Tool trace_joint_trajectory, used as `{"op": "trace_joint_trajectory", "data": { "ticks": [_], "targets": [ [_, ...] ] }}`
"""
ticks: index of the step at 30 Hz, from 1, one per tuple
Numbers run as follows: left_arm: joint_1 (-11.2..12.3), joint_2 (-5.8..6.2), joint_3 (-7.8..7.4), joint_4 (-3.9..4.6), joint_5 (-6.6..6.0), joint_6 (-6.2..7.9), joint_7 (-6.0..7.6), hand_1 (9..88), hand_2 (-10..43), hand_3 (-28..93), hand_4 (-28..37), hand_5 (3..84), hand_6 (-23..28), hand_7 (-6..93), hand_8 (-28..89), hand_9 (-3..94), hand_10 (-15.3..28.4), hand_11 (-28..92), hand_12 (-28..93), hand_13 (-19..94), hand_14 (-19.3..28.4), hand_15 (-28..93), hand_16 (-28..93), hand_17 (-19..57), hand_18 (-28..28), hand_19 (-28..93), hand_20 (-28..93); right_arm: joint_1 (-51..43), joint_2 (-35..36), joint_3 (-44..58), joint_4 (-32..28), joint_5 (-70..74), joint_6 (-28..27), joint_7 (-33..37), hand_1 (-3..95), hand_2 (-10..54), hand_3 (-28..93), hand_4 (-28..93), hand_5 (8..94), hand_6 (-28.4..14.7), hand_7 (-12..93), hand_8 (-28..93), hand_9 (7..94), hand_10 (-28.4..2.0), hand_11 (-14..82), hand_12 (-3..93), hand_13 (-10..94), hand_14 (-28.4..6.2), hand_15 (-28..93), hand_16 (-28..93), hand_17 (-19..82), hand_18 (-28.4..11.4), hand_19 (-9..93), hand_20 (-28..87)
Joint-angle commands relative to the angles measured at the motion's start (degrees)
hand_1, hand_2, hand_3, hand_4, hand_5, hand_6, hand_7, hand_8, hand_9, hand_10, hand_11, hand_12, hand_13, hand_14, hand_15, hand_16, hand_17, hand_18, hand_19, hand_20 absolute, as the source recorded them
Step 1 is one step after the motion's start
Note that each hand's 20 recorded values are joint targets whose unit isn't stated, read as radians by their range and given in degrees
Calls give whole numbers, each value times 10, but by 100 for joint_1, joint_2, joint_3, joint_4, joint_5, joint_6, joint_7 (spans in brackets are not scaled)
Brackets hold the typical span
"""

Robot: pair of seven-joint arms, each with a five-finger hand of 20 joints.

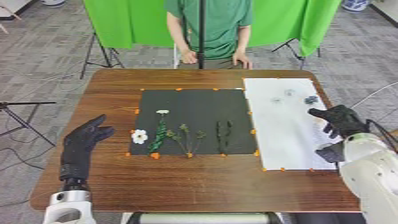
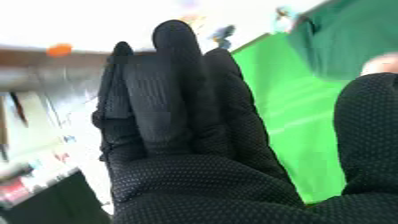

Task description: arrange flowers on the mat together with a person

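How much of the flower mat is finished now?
Some looks done: a white flower and green stems lie on the black mat. The right hand is open and seems to hold nothing, by the white sheet. The small blooms on that sheet are probably left to move over.

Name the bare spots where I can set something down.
The table between the black mat and the robot; the mat's far right part, beyond the dark twigs. Crowded: the mat's near left, with white flower and green stems.

White flower on black mat; right hand over white sheet.
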Motion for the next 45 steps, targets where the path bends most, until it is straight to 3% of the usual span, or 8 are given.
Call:
{"op": "trace_joint_trajectory", "data": {
  "ticks": [1, 7, 35, 38, 45],
  "targets": [
    [-13, 27, 18, 54, -12, -93, -60, 255, -8, 707, -208, 521, 31, 130, -58, 567, 155, 207, 152, 499, 186, 231, -16, 155, 134, 138, 225, -401, -198, 53, -118, 753, 833, -456, 166, 60, 590, -146, 538, -56, 69, -73, 606, -202, 168, 248, 610, -184, 442, 232, 225, -236, 540, 390],
    [-86, 54, 32, 90, -16, -120, -54, 255, -8, 707, -207, 521, 31, 131, -58, 567, 156, 207, 152, 499, 185, 232, -16, 155, 133, 137, 225, -462, -236, 72, -139, 791, 869, -543, 164, 61, 603, -147, 535, -54, 76, -73, 591, -198, 153, 239, 591, -186, 387, 240, 210, -229, 516, 377],
    [-51, 43, 9, 70, -16, -104, -24, 253, -8, 707, -205, 521, 31, 130, -58, 566, 156, 206, 152, 499, 185, 231, -16, 156, 133, 136, 225, -396, -171, 52, -115, 721, 708, -546, 161, 61, 607, -147, 550, -53, 84, -75, 592, -198, 150, 238, 586, -189, 379, 249, 206, -228, 512, 376],
    [-42, 38, 0, 62, -15, -97, -25, 253, -8, 707, -205, 521, 31, 130, -58, 566, 155, 206, 152, 499, 185, 231, -16, 156, 133, 136, 225, -326, -91, -101, -40, 368, 1064, -561, 179, 28, 622, -143, 550, -53, 84, -75, 593, -198, 150, 238, 591, -185, 386, 252, 207, -229, 521, 381],
    [-29, 37, 17, 53, -7, -82, -36, 255, -8, 706, -206, 521, 31, 129, -58, 567, 156, 206, 152, 498, 186, 230, -16, 155, 133, 136, 225, 170, 176, -506, 321, -891, 1594, -427, 224, -38, 655, -147, 544, -48, 97, -74, 600, -193, 247, 285, 592, -180, 553, 280, 213, -237, 589, 431]
  ]
}}
